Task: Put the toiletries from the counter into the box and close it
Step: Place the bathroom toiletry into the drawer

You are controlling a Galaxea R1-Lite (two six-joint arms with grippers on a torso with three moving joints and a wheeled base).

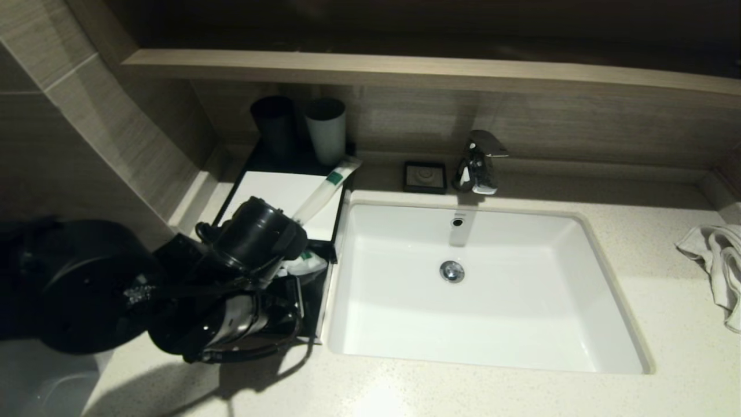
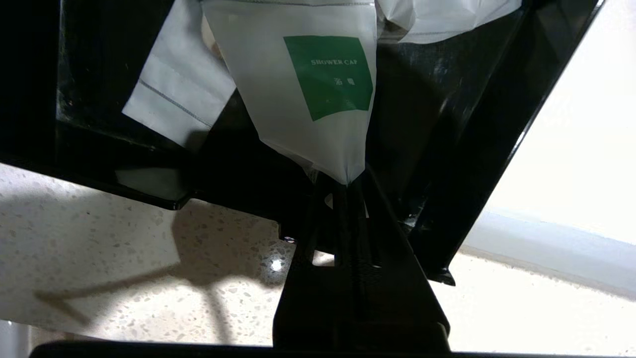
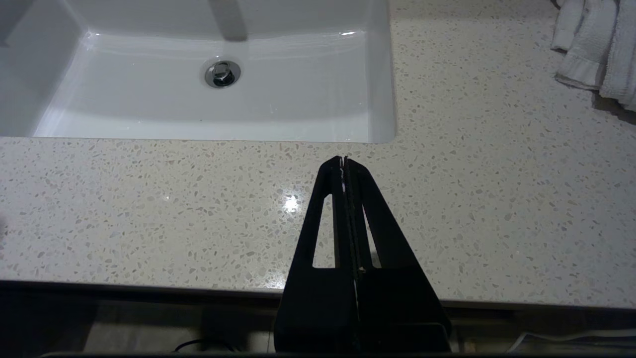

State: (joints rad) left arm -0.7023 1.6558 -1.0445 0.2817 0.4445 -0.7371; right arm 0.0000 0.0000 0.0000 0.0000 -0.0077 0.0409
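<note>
Shower cap packet (image 2: 308, 94), white with a green label, is pinched at its narrow corner by the left gripper (image 2: 343, 191), jaws clamped tight on that tip. The packet's long axis runs straight away from the fingertips, widening as it goes, and its far end reaches over the black interior of the box (image 2: 447, 164). Another white packet (image 2: 174, 94) lies inside the box beside it, angled across the dark floor, and a third (image 2: 447, 15) shows at the far edge.

From the head view, the left gripper (image 1: 301, 255) sits low over the open black box (image 1: 315, 301), which stands on the counter (image 1: 521, 394) just beside the left rim of the sink (image 1: 486, 289). Beyond it a long white tube with a green band (image 1: 325, 190) lies slanted, its capped end pointing up toward the white cup (image 1: 326, 130), which stands next to a dark cup (image 1: 273, 124) at the back wall.

Right gripper (image 3: 344, 164) hovers over the speckled counter near the sink's front edge, jaws pressed together on nothing. A white towel (image 1: 718, 266) is bunched at the far right, well apart from the box.
</note>
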